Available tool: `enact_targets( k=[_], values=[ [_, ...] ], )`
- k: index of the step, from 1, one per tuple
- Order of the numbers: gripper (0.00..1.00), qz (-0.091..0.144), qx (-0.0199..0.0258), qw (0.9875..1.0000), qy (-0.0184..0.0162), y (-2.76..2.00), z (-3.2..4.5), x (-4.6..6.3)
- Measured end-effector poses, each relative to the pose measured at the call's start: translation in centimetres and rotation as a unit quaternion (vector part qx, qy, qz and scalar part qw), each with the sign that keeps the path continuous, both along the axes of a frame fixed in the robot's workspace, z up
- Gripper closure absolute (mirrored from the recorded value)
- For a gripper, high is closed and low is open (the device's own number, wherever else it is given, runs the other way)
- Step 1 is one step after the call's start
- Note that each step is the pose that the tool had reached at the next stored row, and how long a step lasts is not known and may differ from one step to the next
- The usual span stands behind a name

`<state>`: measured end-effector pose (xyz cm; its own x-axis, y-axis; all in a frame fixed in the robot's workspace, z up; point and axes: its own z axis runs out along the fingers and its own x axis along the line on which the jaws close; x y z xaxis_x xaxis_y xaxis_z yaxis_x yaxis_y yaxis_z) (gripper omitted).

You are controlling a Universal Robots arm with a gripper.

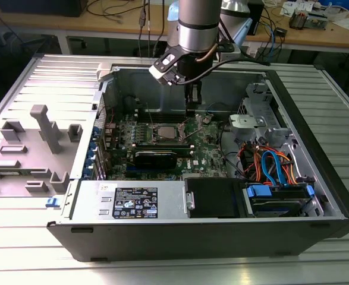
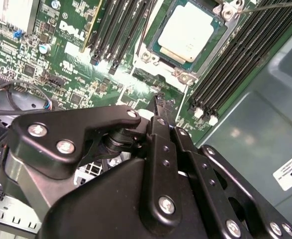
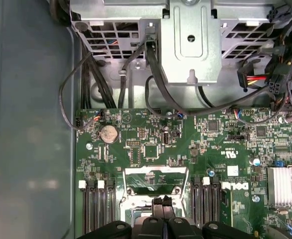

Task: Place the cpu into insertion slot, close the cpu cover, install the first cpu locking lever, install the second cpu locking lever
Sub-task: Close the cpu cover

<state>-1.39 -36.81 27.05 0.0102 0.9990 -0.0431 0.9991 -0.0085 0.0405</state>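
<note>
Now, the black two-fingered gripper [image 1: 192, 110] hangs from the silver arm [image 1: 197, 24] inside the open black metal computer case [image 1: 222, 237]; it is low over the green motherboard [image 1: 207, 145] and just beside the insertion slot [image 1: 165, 132], on the exterior view's right of it. Its jaws are pressed together with no gap that I can make out, and they have hold of nothing; in both wrist views they taper to one narrow black tip above the board. The cpu [image 2: 189, 32], a small flat square chip with a dull silver-grey metal top, lies flat in the square socket with the silver metal rim; banks of long narrow black memory slots [image 2: 235, 59] run along either side of it, and a thin silver metal rod [image 2: 272, 6] crosses the slots near one socket corner. In the first wrist view the cpu cover [image 3: 155, 170], a thin silver metal frame with a large square window, sits just beyond the gripper's tip; green board shows through the window; whether the frame lies flat or stands raised I cannot tell. Farther off on the board is a round silver coin cell [image 3: 107, 133], near the grey sheet-metal drive cage [image 3: 188, 40].
</note>
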Motion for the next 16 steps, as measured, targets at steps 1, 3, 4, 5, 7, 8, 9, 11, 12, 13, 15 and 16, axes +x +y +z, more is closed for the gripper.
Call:
enact_targets(
  k=[1,3,4,5,7,8,9,11,12,13,15,16],
  values=[
    [0.89,0.000,0.0000,1.0000,0.0000,0.00,0.00,0.1],
    [0.89,0.000,0.0000,1.0000,0.0000,0.00,0.00,0.5],
    [0.89,0.000,0.0000,1.0000,0.0000,0.01,0.00,0.6],
    [0.89,0.000,0.0000,1.0000,0.0000,0.01,-0.01,0.8],
    [0.89,0.000,0.0000,1.0000,0.0000,0.02,-0.01,1.1],
    [0.89,0.000,0.0001,1.0000,0.0000,0.02,-0.01,1.1],
    [0.89,0.000,0.0001,1.0000,0.0000,0.02,-0.01,1.2],
    [0.89,0.000,0.0000,1.0000,0.0000,0.03,0.00,1.4],
    [0.89,0.000,0.0000,1.0000,0.0000,0.04,-0.01,1.5],
    [0.89,0.000,0.0000,1.0000,0.0000,0.05,-0.01,1.6],
    [0.89,0.000,0.0001,1.0000,0.0000,0.07,-0.01,1.8],
    [0.89,0.000,0.0001,1.0000,0.0000,0.09,-0.01,1.9]
  ],
)
